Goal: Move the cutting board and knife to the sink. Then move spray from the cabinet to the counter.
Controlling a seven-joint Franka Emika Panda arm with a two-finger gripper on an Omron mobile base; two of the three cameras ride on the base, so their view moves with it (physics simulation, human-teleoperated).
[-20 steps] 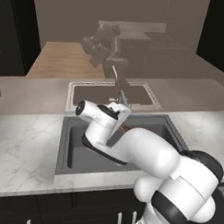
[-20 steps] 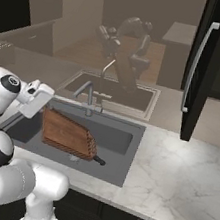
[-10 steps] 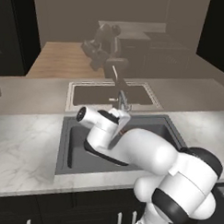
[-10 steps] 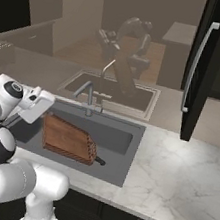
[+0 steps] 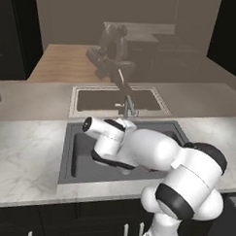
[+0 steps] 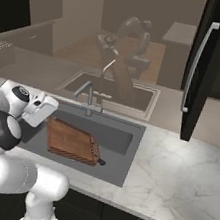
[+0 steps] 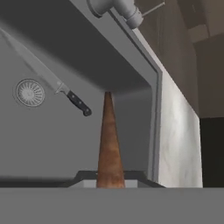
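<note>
Clamped on the short left end of the cutting board [image 6: 71, 141], the gripper [image 6: 44, 120] hung low over the left side of the sink [image 6: 134, 151], its jaws drawn together on the wood. In the hand view the gripper [image 7: 109, 180] looked along the board [image 7: 108, 140] edge-on, so the board showed as a thin reddish-brown wedge running away towards the far basin wall.

Behind the worktop a glossy brown wall mirrored the arm, the basin and a wooden surface. On the right the tall near-black cabinet [image 6: 212, 73] stood with its long silver bar handle [image 6: 197, 66] upright. The counter [image 6: 181, 180] was white-grey veined marble, reaching along both sides of the sink [image 5: 65, 151] and across its front edge. A grey faucet [image 6: 87, 97] rose from the back rim at the middle.

Against the picture from a second before, the hand had sunk lower into the basin and shifted a little to the right, and the board had gone down with it; it now sat low in the basin, steeply tilted, with its right end towards the front right corner. Whether it touched the basin floor I could not tell.

On that grey floor the knife [image 7: 52, 83] lay flat, apart from the board, black handle towards the board and pale blade pointing away. Just beside the blade sat the round drain [image 7: 29, 92].
</note>
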